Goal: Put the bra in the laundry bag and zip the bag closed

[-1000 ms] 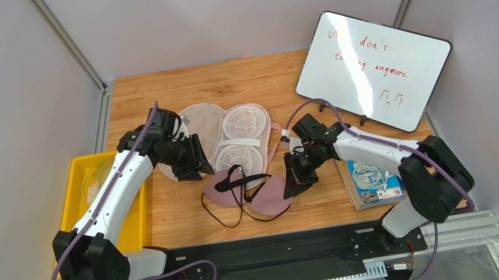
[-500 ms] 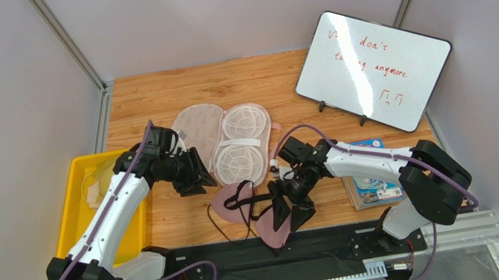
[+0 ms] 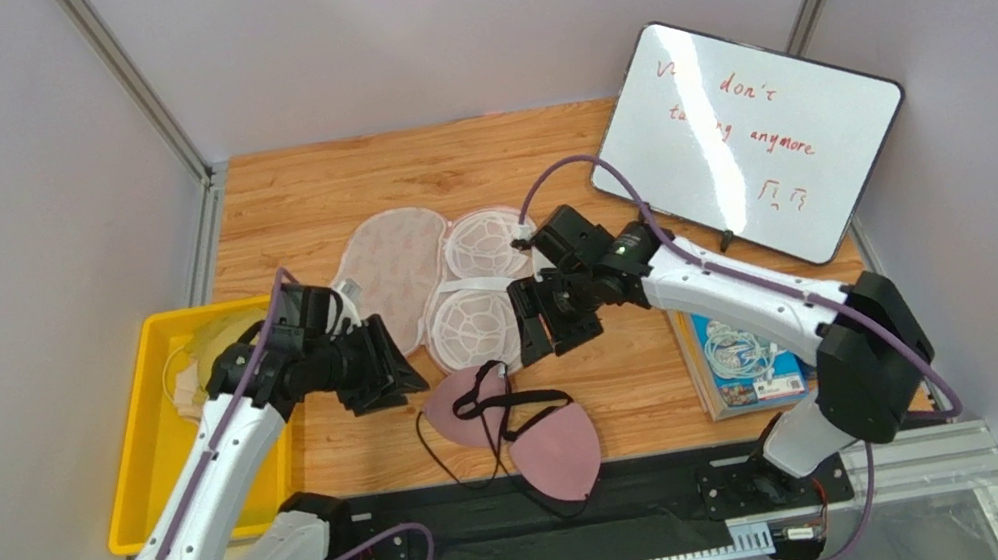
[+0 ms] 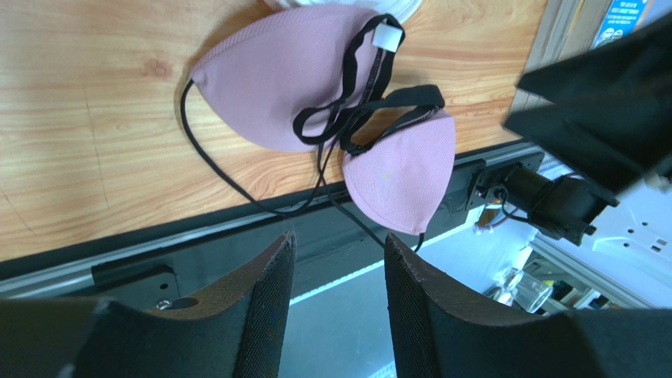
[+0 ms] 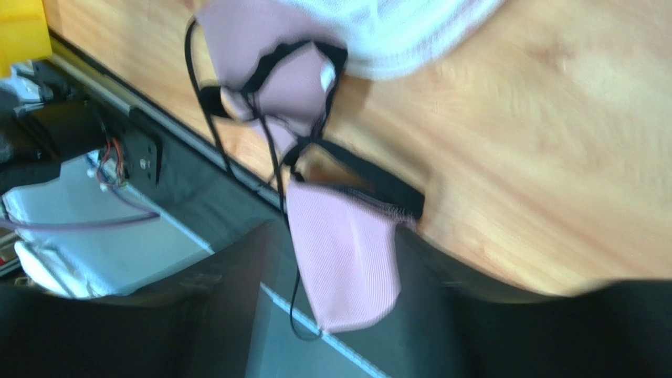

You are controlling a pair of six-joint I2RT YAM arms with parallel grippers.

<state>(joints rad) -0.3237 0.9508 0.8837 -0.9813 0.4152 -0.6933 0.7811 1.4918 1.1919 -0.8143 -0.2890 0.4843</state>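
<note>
Bra (image 3: pixel 554 453) lies loose, unheld — laundry bag (image 3: pixel 399 263) open just behind.

The right wrist view is blurred: the right claw (image 5: pixel 333 232) shows only as two dark smears at the bottom edge, and the bra (image 5: pixel 343 272) beneath it has soft outlines. From above, that claw covers the laundry bag (image 3: pixel 388 261) rim directly under it. Past the left claw (image 4: pixel 339 244) fingertips, the picture's top edge cuts the bag to a white sliver. Behind the right claw, glare hides part of the writing on the whiteboard (image 3: pixel 741 141).
</note>
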